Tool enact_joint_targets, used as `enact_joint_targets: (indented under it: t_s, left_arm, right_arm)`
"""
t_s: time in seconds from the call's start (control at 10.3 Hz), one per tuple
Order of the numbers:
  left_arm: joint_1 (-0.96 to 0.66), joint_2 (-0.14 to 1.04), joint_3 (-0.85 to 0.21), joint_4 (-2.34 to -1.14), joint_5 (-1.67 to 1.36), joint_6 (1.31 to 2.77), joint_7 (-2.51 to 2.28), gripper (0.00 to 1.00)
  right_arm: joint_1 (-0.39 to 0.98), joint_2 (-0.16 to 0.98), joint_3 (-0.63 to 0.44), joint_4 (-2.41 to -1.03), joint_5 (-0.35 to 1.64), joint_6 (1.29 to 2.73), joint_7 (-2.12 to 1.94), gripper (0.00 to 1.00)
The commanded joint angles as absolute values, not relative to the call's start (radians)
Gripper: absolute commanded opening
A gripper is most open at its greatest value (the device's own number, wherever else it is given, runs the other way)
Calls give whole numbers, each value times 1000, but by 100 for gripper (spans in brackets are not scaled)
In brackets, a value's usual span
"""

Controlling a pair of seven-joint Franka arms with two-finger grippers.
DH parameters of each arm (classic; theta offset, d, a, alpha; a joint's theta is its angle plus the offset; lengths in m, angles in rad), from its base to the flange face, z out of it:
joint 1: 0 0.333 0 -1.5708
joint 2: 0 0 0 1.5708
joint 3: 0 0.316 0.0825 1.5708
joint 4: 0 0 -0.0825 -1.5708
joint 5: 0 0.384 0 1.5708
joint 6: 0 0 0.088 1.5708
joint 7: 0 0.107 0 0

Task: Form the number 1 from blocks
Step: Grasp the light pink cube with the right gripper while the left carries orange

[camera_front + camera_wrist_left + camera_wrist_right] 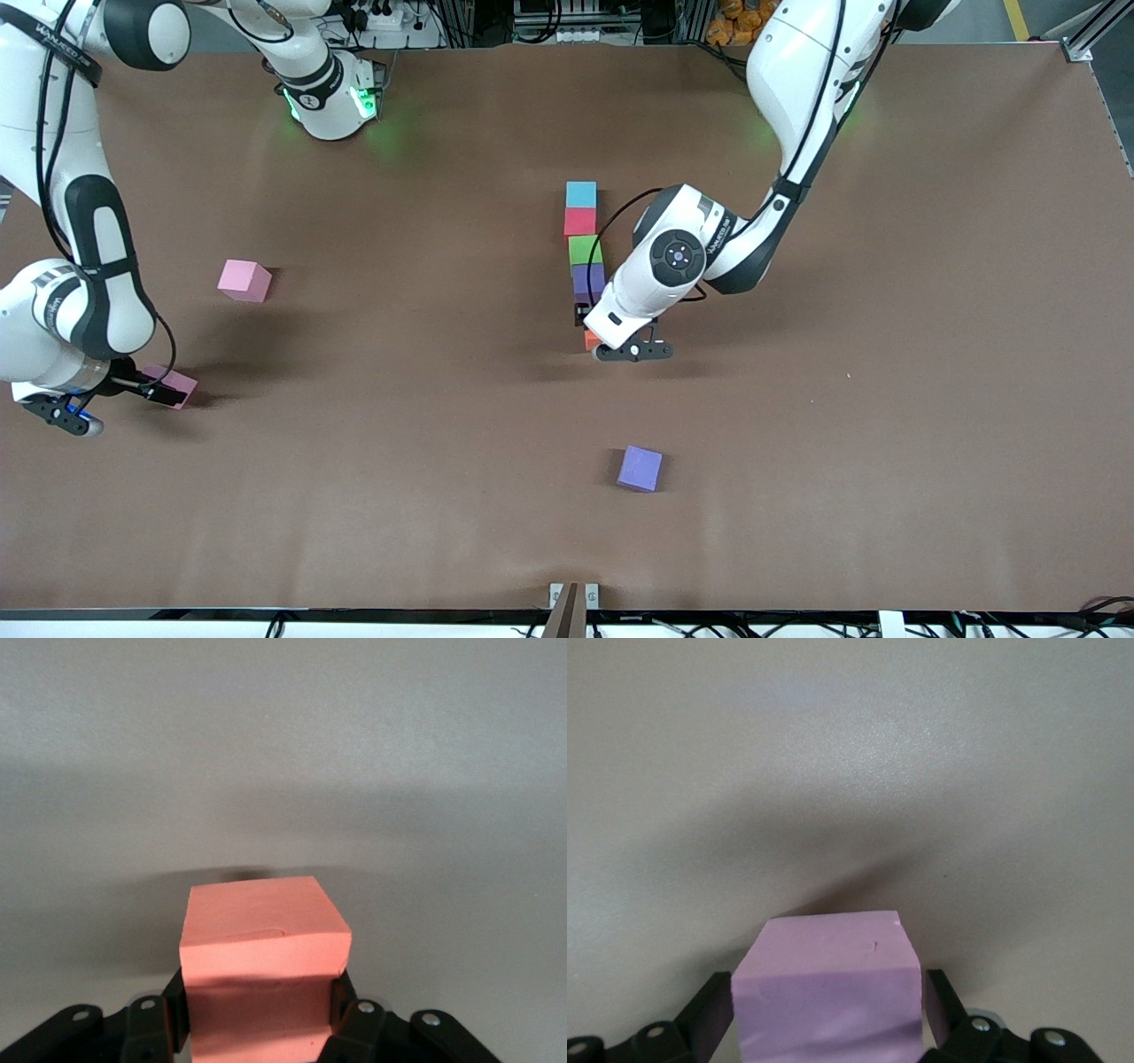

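Observation:
A column of blocks runs toward the front camera at mid-table: light blue, red, green, purple. My left gripper is shut on the orange block at the column's near end, low over the table. The second purple block lies alone nearer the camera. One pink block sits toward the right arm's end. My right gripper is down at the other pink block, open, a finger on each side and a thin gap on one side.
Brown table with wide bare stretches around the column. A small metal bracket stands at the front edge. The left arm's wrist hangs over the purple end of the column.

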State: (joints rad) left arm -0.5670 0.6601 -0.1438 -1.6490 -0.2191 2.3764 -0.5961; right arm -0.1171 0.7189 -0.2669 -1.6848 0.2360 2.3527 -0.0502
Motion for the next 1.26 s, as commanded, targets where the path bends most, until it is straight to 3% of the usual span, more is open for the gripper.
enact_joint_targets:
  t_s: [0.0, 0.1, 1.17]
  left_arm:
    - [-595, 678, -127, -1626, -233, 2393, -623, 0]
    - [-600, 683, -127, -1628, -233, 2395, -630, 0]
    - [-643, 699, -127, -1646, -193, 2395, -718, 0]
  right_arm:
    - [-117, 730, -272, -1664, 264, 2355, -75, 64]
    - [-117, 726, -272, -1663, 265, 2350, -77, 58]
    - [96, 448, -276, -1749, 255, 2249, -120, 58]
